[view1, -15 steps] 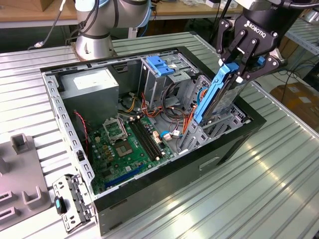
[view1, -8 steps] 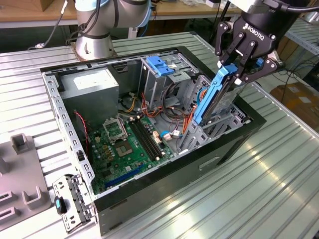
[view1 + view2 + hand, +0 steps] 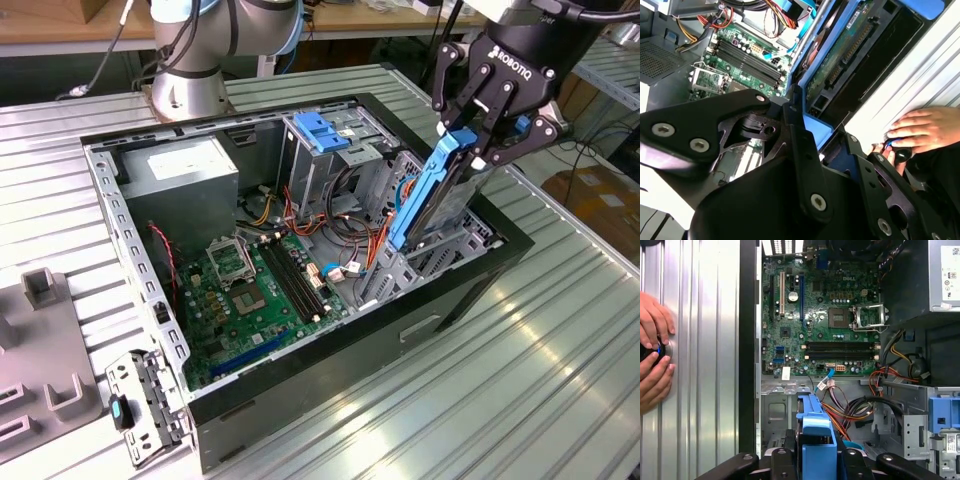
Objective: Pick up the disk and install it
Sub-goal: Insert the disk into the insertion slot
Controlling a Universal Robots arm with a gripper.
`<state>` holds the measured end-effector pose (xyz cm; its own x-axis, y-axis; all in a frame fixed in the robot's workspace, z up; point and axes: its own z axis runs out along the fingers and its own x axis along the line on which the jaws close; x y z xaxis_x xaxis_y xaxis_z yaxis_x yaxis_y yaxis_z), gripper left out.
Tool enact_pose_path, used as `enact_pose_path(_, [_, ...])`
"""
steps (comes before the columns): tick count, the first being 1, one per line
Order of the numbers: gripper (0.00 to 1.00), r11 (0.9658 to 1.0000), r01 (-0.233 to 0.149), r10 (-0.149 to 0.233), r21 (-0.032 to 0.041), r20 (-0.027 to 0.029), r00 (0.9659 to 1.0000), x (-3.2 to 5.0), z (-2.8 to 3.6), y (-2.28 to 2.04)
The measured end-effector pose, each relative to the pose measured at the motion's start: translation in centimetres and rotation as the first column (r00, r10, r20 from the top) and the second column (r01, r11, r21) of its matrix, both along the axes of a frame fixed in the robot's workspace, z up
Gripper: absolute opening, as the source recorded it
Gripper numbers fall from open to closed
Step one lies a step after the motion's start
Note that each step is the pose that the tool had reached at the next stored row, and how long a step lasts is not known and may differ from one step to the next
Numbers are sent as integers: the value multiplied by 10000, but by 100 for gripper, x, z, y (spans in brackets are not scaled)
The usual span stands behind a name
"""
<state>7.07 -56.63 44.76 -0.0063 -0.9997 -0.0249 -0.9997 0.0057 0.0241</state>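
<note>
Ribbed table [image 3: 545, 385]: end effector [image 3: 470, 146] grips tilted disk [image 3: 422, 197] over case [image 3: 300, 395].

Bright, even light, with glare streaking the ribbed table [image 3: 520, 300].

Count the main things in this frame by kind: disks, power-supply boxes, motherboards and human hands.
Disk, held by the gripper: 1
Power-supply box: 1
Motherboard: 1
Hands, in the first wrist view: 2
Total: 5
</note>
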Motion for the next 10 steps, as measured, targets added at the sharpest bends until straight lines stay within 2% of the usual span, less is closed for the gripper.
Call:
enact_pose_path(5, [37, 10000, 0, 0, -1, 0, 10000, 0, 3, 0])
enact_pose_path(10, [37, 10000, 0, 0, -7, -1, 10000, 0, -35, -11])
